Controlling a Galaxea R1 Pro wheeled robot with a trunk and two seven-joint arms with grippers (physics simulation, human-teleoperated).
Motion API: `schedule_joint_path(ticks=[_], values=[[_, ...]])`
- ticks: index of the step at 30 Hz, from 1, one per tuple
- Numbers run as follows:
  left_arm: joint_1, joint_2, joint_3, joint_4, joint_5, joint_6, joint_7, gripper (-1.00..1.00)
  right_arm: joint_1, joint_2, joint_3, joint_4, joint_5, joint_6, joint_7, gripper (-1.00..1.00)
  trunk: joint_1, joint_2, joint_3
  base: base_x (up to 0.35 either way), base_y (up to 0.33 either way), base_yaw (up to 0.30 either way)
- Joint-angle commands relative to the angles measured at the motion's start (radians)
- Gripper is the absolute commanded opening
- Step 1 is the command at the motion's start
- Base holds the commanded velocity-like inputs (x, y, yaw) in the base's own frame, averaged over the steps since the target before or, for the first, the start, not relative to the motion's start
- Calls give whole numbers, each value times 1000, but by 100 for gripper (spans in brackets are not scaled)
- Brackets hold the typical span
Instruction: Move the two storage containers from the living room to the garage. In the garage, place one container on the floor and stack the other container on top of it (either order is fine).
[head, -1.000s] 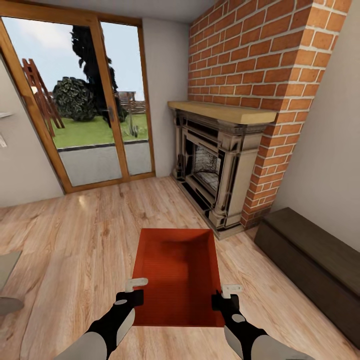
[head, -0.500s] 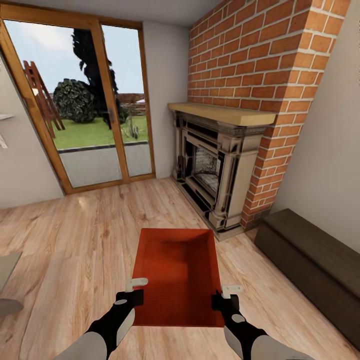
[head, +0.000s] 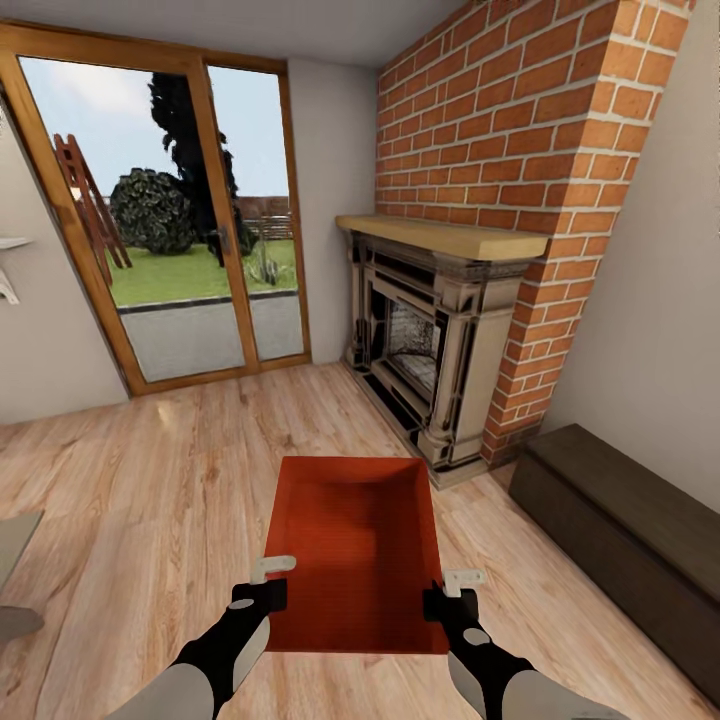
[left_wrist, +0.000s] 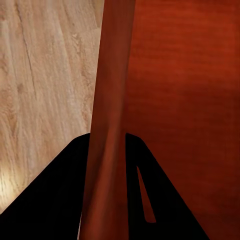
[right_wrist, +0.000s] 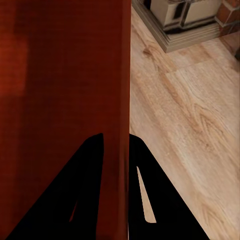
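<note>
I have one storage container (head: 355, 550) carried out in front of me over the light wood floor (head: 150, 480) of the living room, open side up and empty, with the left claw (head: 262, 582) clenched on its left wall and the right claw (head: 452, 590) clenched on its right wall. The wrist views bear that out: the left wall (left_wrist: 107, 125) runs straight between the left fingers (left_wrist: 55, 200), and the right wall (right_wrist: 117, 100) sits the same way between the right fingers (right_wrist: 137, 200). The brick fireplace (head: 430, 340) is close ahead to my right, a dark low bench (head: 620, 530) lies along the right wall, and the glazed doors (head: 190, 230) are ahead to the left, so I judge this is the carry stage with the garage yet to reach. To do it well I want both arms locked at one spacing and one height, because those thin walls would flex or slip if one claw pulled away from the other. I would turn the base slowly, with room enough that the far corner of the box clears the hearth and the bench, and watch both wrist views for the wall creeping out from between the fingers.
</note>
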Motion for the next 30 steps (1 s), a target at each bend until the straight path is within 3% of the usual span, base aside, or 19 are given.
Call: schedule_joint_path(ticks=[1,30], values=[[0,-1,12,0,4,6,8,-100,-1,0,-20,-2,9,-5,-2,-100,0,-1,0,0,0,0],[0,-2,12,0,5,6,8,-100,-1,0,-20,-2,9,-5,-2,-100,0,-1,47,0,0,0]])
